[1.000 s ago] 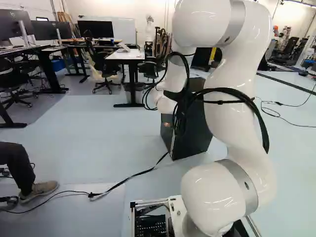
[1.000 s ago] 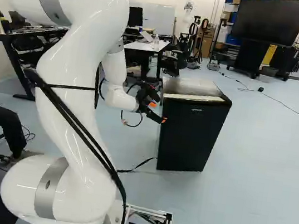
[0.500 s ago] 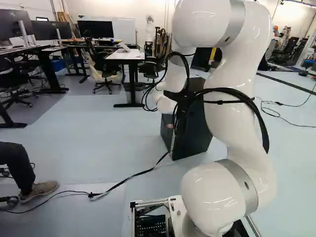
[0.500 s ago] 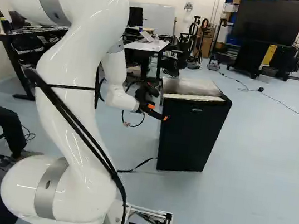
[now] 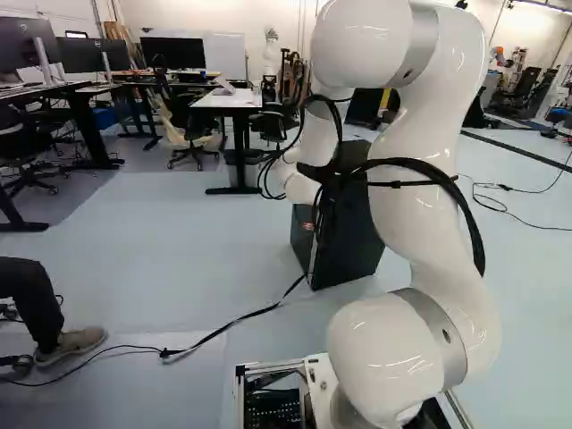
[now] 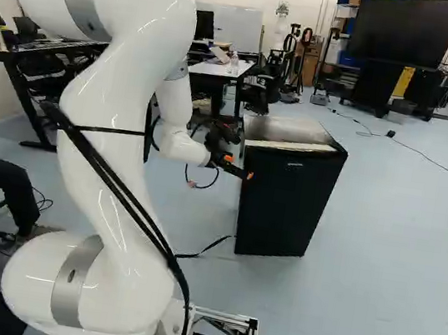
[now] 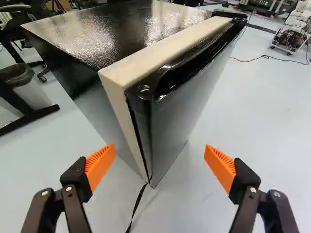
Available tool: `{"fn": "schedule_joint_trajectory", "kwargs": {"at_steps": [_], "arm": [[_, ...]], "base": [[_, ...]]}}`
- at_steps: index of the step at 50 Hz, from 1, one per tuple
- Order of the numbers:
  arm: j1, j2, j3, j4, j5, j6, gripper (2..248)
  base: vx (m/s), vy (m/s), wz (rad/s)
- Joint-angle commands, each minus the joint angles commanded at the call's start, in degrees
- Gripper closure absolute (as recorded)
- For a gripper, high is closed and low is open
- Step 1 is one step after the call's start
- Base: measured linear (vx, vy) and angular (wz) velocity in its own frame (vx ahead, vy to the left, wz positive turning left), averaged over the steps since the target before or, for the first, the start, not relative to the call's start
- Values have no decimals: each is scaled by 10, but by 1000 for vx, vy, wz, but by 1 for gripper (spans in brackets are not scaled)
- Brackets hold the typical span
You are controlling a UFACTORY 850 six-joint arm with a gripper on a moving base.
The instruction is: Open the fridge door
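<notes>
Though near, fridge (image 6: 286, 206) ahead of end effector (image 6: 238, 167).

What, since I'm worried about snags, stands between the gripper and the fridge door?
Nothing visible: the open gripper faces the near edge of the fridge door. The black cord runs low, by the door's foot, seemingly clear of that path.

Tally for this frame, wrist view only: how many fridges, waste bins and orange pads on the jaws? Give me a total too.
Fridge: 1
Waste bin: 1
Orange pads on the jaws: 2
Total: 4
</notes>
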Motion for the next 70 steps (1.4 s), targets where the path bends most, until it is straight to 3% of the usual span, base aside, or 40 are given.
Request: {"fn": "schedule_joint_trajectory", "kwargs": {"at_steps": [25,48,70], "arm": [[-21,-7,-11,10,0,0,3],[-26,-16,-24,20,0,0,3],[-49,-14,-21,56,0,0,3]], "base": [[0,0,0],[0,0,0],[0,0,0]]}}
